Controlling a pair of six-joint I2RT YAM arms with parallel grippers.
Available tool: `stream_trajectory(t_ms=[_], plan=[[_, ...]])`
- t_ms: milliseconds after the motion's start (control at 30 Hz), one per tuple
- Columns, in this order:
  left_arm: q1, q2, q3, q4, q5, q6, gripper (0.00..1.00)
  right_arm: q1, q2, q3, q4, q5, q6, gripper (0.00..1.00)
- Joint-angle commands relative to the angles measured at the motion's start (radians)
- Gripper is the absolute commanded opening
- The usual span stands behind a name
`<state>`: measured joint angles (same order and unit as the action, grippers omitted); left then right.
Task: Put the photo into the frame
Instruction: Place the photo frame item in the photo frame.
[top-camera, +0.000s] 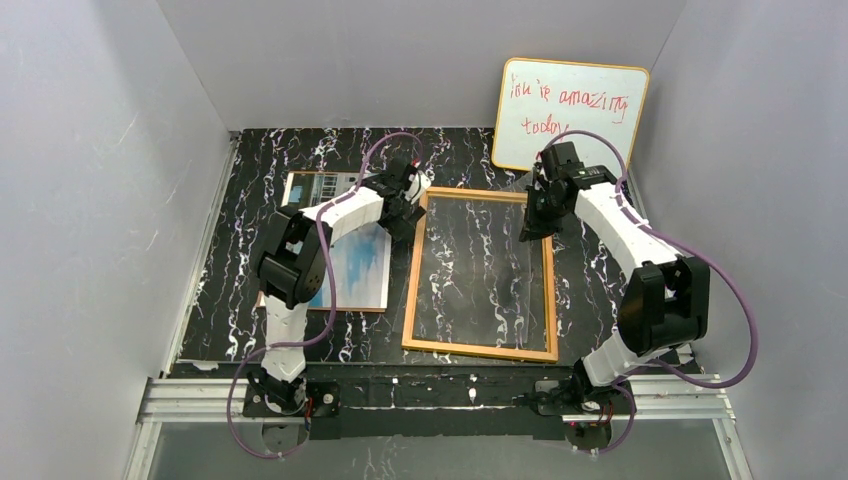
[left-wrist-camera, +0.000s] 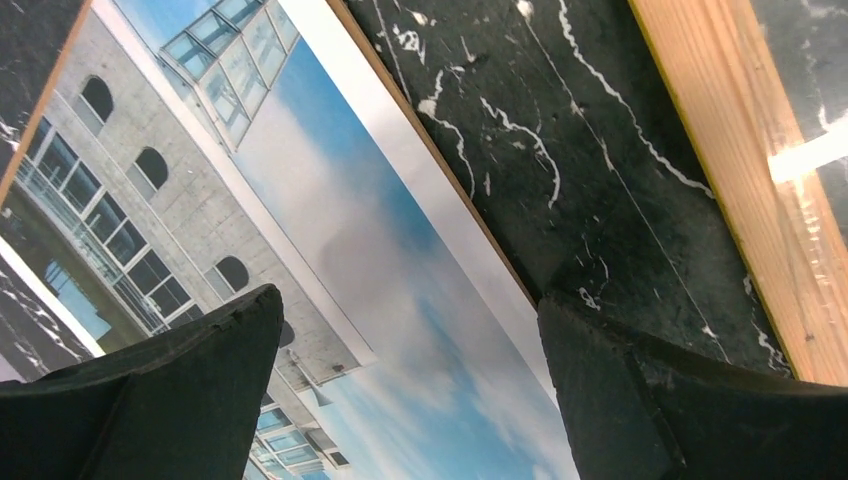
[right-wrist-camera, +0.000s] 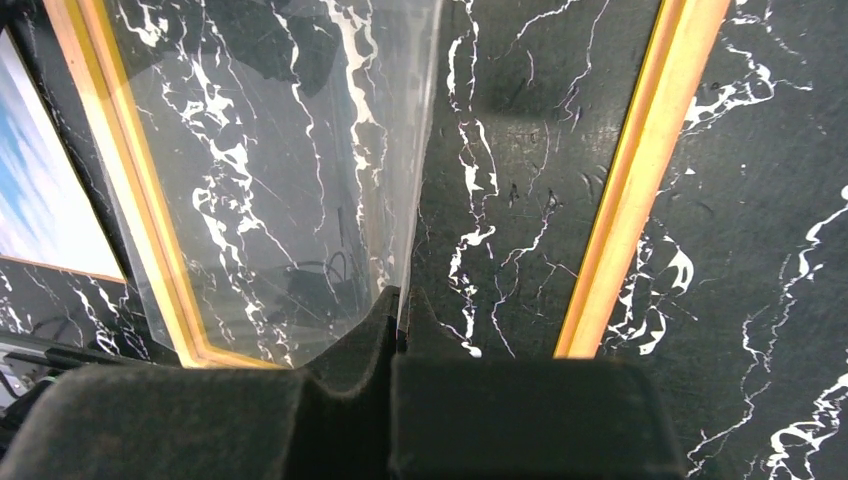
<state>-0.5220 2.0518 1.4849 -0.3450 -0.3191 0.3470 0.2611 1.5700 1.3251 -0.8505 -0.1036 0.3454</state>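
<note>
- Spread wide at the left hand, with nothing gripped between the two dark fingers.
- Directly beneath that hand, lying flat and face up: the photo, with a pale building, blue cloudy sky and a white border along the edge.
- Under one finger, glossy print; under the other, bare black-marbled bench.
- Along the photo's border, just below the hand: a thin brown edge of a board lying under the print.
- To the right of the left hand, past a strip of bare bench: the wooden rim of the frame, near the photo but not touching it.
- Pressed together at the right hand, clamped on the edge of a clear pane.
- Ahead of that grip: the pane, held up off the bench and slanting away, reaching across the frame's rim on the photo's side; exact tilt hard to judge.
- Below and ahead of the right hand, flat on the bench: the frame's open rectangle, orange wood with a yellow lip, marbling visible inside it.
- Outside the frame altogether: the photo, off to the left of the right hand.
- Farther off, beyond the right hand, leaning at the back wall: a yellow-edged whiteboard with red writing.
</note>
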Motion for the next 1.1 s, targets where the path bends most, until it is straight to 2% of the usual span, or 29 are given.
stream_trajectory(t_ms=[0, 133, 300, 500, 800, 900, 1067], plan=[[0.001, -0.061, 0.046, -0.144, 0.088, -0.052, 0.98, 0.0, 0.011, -0.033, 0.013, -0.011, 0.016, 0.01], [-0.005, -0.051, 0.089, -0.202, 0.265, -0.134, 0.98, 0.0, -0.009, -0.032, -0.001, 0.034, 0.019, 0.01], [-0.009, -0.012, 0.125, -0.235, 0.408, -0.175, 0.98, 0.0, -0.028, -0.02, -0.018, 0.091, -0.002, 0.01], [-0.009, 0.013, 0.135, -0.233, 0.4, -0.172, 0.98, 0.0, -0.007, 0.035, -0.052, 0.169, -0.031, 0.01], [-0.016, 0.051, 0.157, -0.233, 0.439, -0.197, 0.96, 0.0, 0.016, 0.059, -0.057, 0.112, -0.036, 0.01], [-0.019, 0.066, 0.152, -0.232, 0.449, -0.197, 0.91, 0.0, 0.009, 0.04, -0.041, 0.075, -0.029, 0.01], [-0.021, 0.085, 0.145, -0.234, 0.437, -0.186, 0.75, 0.0, 0.003, 0.007, -0.024, 0.05, -0.012, 0.01]])
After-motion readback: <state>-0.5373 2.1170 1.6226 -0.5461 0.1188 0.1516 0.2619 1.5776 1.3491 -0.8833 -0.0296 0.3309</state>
